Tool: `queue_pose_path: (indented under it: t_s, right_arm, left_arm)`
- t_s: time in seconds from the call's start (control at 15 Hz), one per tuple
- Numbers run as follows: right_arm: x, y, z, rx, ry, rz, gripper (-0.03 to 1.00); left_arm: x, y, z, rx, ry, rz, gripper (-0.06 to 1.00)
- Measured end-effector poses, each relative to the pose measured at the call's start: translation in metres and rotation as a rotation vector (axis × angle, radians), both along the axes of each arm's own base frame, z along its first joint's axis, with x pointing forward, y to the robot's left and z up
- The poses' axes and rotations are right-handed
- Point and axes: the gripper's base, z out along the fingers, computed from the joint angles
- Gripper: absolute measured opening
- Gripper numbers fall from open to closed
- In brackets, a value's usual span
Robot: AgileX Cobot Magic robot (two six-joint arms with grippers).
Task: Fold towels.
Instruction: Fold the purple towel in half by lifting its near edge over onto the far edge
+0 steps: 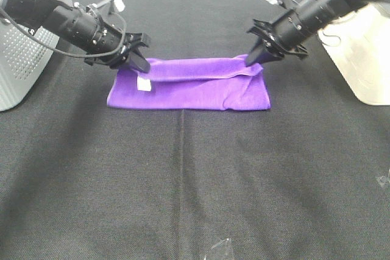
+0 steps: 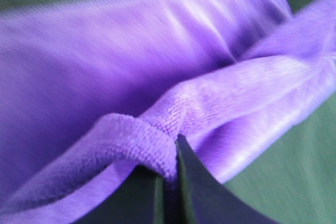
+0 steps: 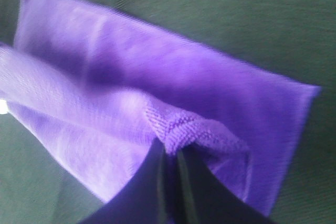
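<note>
The towel [image 1: 195, 89] is a bright purple microfibre cloth with a soft, finely looped nap, and it lies as a long, low band across the middle of the black bench [image 1: 195, 181], its long side running from one arm to the other. A small white tag [image 1: 144, 83] shows on its top surface near the left end. The near edge lies flat and straight on the bench, while the far edge is raised and curls over into a rounded roll along the band's length. The left fingers [image 1: 139, 60] are closed narrowly on the far left corner, and the left wrist view shows a thick bunched fold of the cloth pinched between the two dark tips [image 2: 205, 192]. The right fingers [image 1: 256, 56] are likewise clamped on the far right corner, where the right wrist view shows a puckered ridge of nap gripped at the tips [image 3: 142, 192], with the rest of the cloth spreading away beyond them.
</note>
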Motion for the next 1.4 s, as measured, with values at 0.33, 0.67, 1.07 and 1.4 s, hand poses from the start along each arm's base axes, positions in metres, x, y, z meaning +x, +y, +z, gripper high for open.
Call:
queue_pose_path:
  t_s: [0.33,0.67,1.07,1.4]
  right_arm:
    - [0.007,-0.002,-0.009,0.001,-0.021,-0.056,0.01]
    - [0.011,-0.003,-0.009,-0.008,-0.053,-0.079,0.01]
    - [0.013,-0.006,-0.016,-0.051,-0.067,-0.085,0.01]
    - [0.013,-0.005,-0.016,-0.058,-0.067,-0.081,0.08]
  left_arm:
    - [0.010,-0.001,-0.006,-0.005,-0.020,0.020,0.00]
    - [0.012,0.000,-0.016,-0.007,-0.018,0.051,0.00]
    - [0.018,0.003,-0.017,0.004,-0.059,0.104,0.00]
    - [0.019,0.003,-0.016,0.008,-0.068,0.110,0.19]
